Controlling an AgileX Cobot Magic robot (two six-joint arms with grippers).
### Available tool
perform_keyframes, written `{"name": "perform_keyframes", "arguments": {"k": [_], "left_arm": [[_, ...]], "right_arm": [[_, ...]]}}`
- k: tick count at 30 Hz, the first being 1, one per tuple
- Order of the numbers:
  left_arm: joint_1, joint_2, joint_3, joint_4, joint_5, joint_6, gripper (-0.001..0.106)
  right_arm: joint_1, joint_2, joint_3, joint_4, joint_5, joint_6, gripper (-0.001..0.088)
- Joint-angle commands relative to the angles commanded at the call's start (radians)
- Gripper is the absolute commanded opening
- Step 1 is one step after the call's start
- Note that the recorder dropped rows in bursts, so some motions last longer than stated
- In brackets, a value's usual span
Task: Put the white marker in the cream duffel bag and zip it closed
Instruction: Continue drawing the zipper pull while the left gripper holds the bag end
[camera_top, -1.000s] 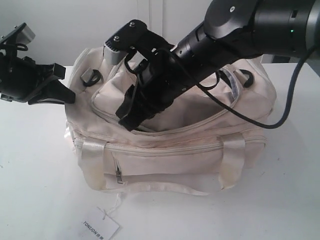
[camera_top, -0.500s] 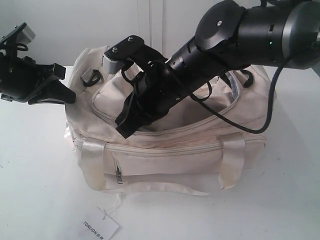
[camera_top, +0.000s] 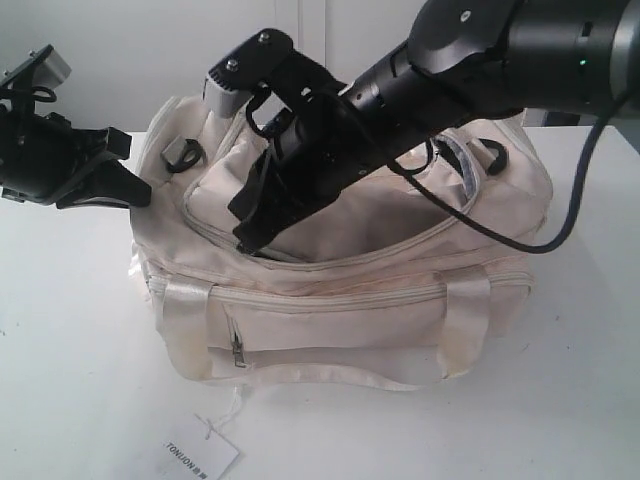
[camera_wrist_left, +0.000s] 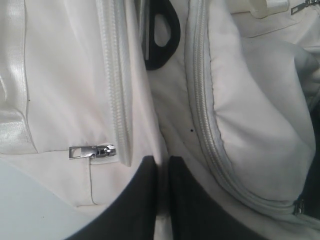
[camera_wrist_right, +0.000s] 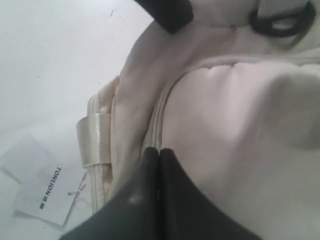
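While the paper tag (camera_top: 200, 455) lies nearest me on the worktop (camera_top: 80, 400), well apart from the action, I judge the step in hand to be running the flap zip (camera_top: 400, 252) of the cream duffel bag (camera_top: 330, 320); the white marker shows in no view, so I take it to be inside, though I cannot confirm that; my right tool (camera_top: 250, 238), reaching across, is pinched fully together on the flap seam toward the bag's left end, and whether a pull sits between its fingers is hidden; I would draw low and steady along the track's curve, keeping loose flap cloth out of the teeth; farther back, my left tool (camera_wrist_left: 161, 165) is closed to a thin slit at the bag's end, and should brace there; against half a second ago, the right tool stands slightly higher, its wrist raised; left tool, bag and tag are unchanged.
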Motion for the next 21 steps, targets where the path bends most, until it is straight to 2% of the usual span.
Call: {"name": "perform_keyframes", "arguments": {"k": [7,11,13,16,19,21], "left_arm": [[0.0,0.0,0.0,0.0,0.0,0.0,0.0],[0.0,0.0,0.0,0.0,0.0,0.0,0.0],[0.0,0.0,0.0,0.0,0.0,0.002,0.0],[0.0,0.0,0.0,0.0,0.0,0.002,0.0],[0.0,0.0,0.0,0.0,0.0,0.002,0.0],[0.0,0.0,0.0,0.0,0.0,0.002,0.0]], "right_arm": [[0.0,0.019,0.0,0.0,0.031,0.011,0.0013],[0.0,0.021,-0.005,0.0,0.045,0.02,0.0127],[0.0,0.019,-0.021,-0.025,0.05,0.104,0.0158],[0.019,0.021,-0.083,-0.186,0.096,0.318,0.0158],[0.055,0.03,-0.177,-0.388,0.213,0.492,0.0158],[0.074,0.045,-0.239,-0.427,0.306,0.542,0.0158]]}}
